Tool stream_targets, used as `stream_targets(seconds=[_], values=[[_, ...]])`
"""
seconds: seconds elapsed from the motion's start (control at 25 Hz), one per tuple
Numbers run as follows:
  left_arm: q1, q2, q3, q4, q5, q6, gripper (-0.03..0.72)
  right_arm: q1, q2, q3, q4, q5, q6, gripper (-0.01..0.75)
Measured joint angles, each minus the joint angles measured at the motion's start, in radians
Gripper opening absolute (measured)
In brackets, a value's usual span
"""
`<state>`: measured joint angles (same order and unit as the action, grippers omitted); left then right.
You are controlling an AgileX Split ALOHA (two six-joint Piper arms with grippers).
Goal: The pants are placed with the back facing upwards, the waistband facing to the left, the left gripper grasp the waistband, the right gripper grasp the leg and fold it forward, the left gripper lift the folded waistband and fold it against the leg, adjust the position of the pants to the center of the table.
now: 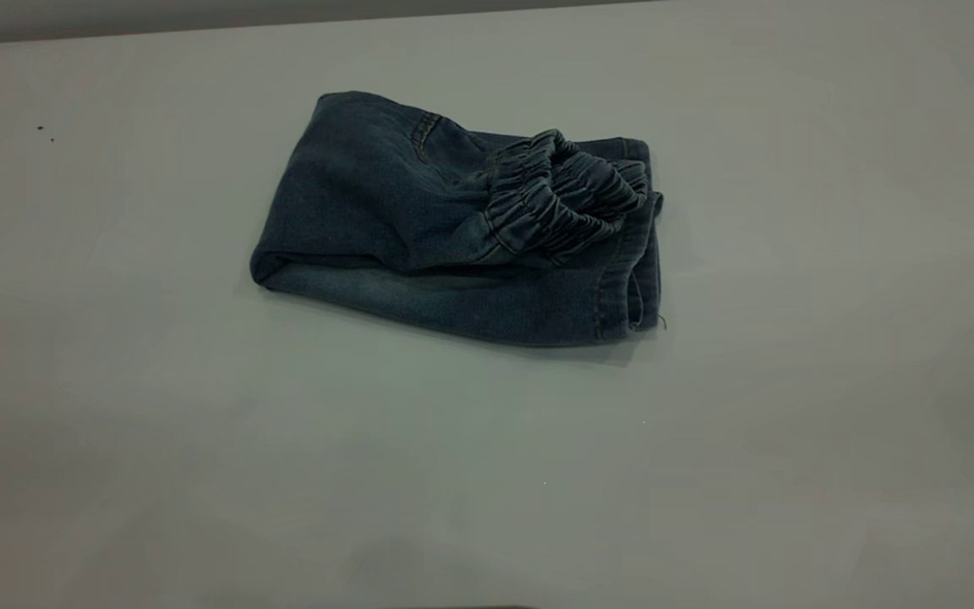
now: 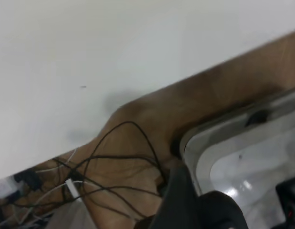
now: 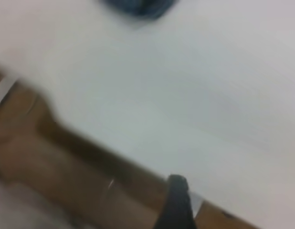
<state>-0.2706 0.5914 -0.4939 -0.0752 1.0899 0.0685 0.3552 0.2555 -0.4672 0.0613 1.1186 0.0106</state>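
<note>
The pants (image 1: 419,228) lie folded in a compact blue denim bundle slightly behind the middle of the white table (image 1: 199,440). The gathered waistband (image 1: 563,199) is turned over to the right and rests on the leg (image 1: 487,300), whose stitched hem (image 1: 622,296) ends at the bundle's right side. No gripper shows in the exterior view. My left gripper (image 2: 238,202) hangs off the table's edge over a metal plate, open and holding nothing. My right gripper (image 3: 177,202) is at the table's edge, far from the pants (image 3: 138,7), and only partly in view.
Bare white tabletop (image 2: 90,57) surrounds the bundle on all sides. Beyond the table edge lie a brown wooden surface (image 2: 152,124), tangled black cables (image 2: 114,167) and a shiny metal plate (image 2: 247,152). More brown wood (image 3: 52,162) shows in the right wrist view.
</note>
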Motion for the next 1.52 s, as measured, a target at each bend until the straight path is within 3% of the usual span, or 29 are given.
stream_targets(seconds=[0.08, 0.2, 0.36, 0.48, 0.84, 1.52], values=[[0.064, -0.040, 0.001, 0.000, 0.001, 0.000, 0.570, -0.117, -0.041, 0.000, 0.000, 0.000, 0.000, 0.507], [0.165, -0.131, 0.001, 0.000, 0.004, 0.000, 0.570, -0.232, -0.128, 0.000, -0.001, 0.002, 0.001, 0.507], [0.265, -0.276, 0.001, 0.000, 0.017, 0.000, 0.570, -0.312, -0.247, 0.000, 0.000, 0.009, 0.001, 0.507], [0.307, -0.376, 0.001, 0.000, 0.022, 0.000, 0.570, -0.317, -0.262, 0.000, 0.001, 0.013, 0.001, 0.507], [0.313, -0.598, 0.001, -0.003, 0.034, 0.000, 0.570, -0.317, -0.267, 0.000, 0.003, 0.012, 0.001, 0.507], [0.313, -0.610, 0.001, -0.003, 0.044, -0.002, 0.570, -0.317, -0.267, 0.000, 0.003, 0.012, 0.001, 0.507]])
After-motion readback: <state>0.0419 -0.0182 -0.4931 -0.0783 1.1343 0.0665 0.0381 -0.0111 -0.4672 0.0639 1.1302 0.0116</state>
